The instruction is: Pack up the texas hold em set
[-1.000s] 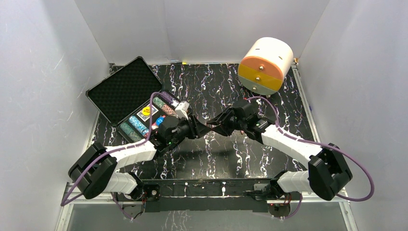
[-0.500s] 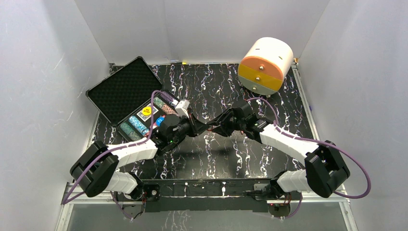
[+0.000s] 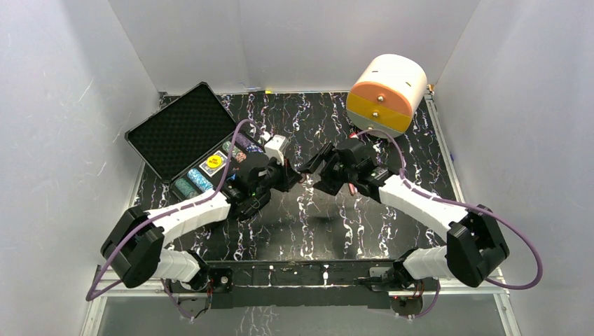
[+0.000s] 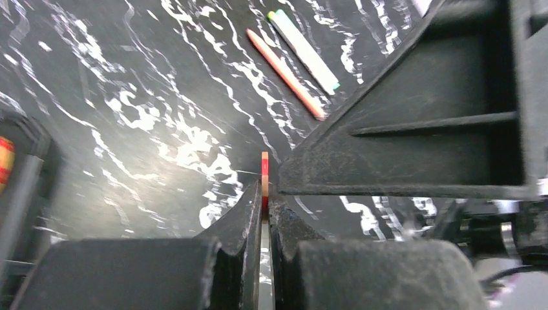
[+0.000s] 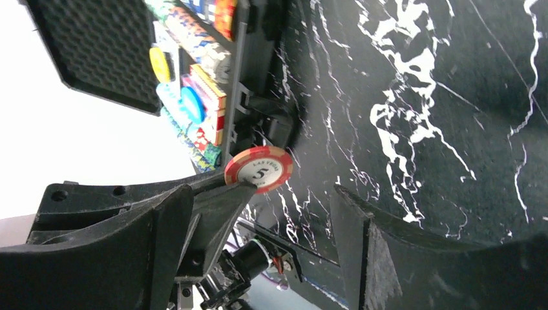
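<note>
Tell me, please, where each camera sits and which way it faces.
Top: above and behind the arms, looking down on the table, case and cylinder; the left arm and right arm show.
Left wrist: looks along the left gripper, shut on the chip, at the pens.
Right wrist: looks through the open right gripper at the case.
Both wrist views share the chip.

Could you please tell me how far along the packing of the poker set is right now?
Done: rows of chips sit in the open case. In hand: the left gripper is shut on a red 5 chip, with the right gripper open beside it. Left: put that chip in the case and close the lid.
</note>
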`<state>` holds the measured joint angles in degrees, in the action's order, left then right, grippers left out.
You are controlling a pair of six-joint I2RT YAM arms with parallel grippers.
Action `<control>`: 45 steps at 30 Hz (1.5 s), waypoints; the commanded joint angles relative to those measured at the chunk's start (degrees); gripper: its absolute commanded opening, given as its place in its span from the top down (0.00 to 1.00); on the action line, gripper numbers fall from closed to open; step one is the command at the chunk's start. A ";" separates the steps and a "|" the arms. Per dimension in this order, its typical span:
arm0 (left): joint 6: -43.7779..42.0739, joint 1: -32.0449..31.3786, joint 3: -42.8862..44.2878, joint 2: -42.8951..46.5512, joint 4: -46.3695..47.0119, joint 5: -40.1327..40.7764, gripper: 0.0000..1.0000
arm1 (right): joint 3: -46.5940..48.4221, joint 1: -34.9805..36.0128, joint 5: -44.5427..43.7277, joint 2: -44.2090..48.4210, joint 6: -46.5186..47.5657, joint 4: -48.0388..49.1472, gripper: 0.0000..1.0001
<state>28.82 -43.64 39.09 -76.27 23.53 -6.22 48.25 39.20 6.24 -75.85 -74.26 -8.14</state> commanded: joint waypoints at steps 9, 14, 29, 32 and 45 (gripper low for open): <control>-36.69 2.86 16.17 -1.63 -31.11 8.79 1.00 | 2.42 -1.67 -15.49 12.86 11.03 -6.28 0.14; -37.91 7.50 24.49 -9.57 -36.58 9.77 1.00 | -0.88 -1.58 -15.51 14.92 10.35 -7.64 0.14; -39.70 12.34 28.94 -17.10 -36.96 8.28 1.00 | -0.85 -1.67 -14.87 16.15 9.81 -9.15 0.17; -39.72 12.38 29.25 -17.80 -36.35 11.38 1.00 | -0.87 -1.60 -14.95 16.06 9.90 -9.12 0.18; -39.51 12.42 30.82 -20.44 -36.18 13.25 0.86 | -1.49 -1.61 -13.21 14.52 9.40 -8.28 0.18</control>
<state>-10.57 -31.59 67.51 -96.29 -12.64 5.80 45.67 37.63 -7.11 -61.45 -64.53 -17.67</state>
